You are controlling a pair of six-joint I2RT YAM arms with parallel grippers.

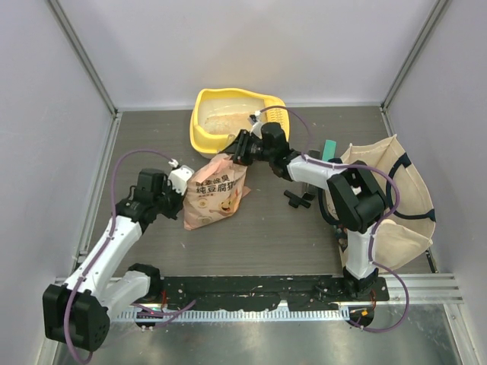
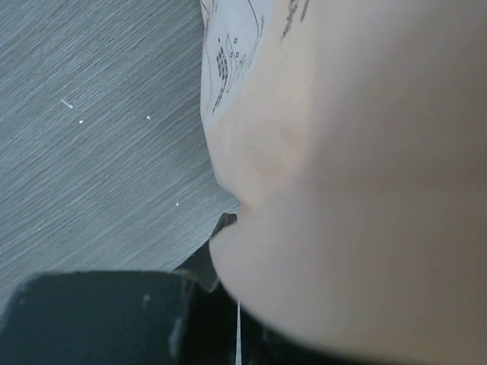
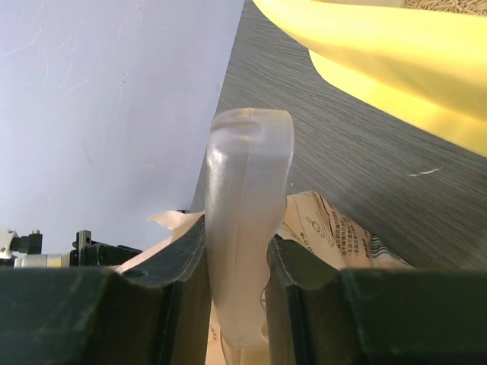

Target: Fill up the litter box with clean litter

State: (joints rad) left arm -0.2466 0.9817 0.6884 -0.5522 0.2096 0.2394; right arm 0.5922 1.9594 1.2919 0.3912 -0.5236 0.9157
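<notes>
While the right claw (image 1: 240, 149) holds a scoop at the top of the litter bag (image 1: 216, 194) and the left claw (image 1: 180, 180), pressed together, seemingly nips its side, scooping looks underway; next, tip the scoop over the litter box (image 1: 199, 126) at the tabletop (image 1: 266, 232)'s far edge.

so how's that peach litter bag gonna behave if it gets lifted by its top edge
Probably floppy: the litter bag slumps on the table, and its top edge folds by the scoop the right fingers hold. Likely heavy for its size, being bulged with contents. The glossy film may slip.
</notes>
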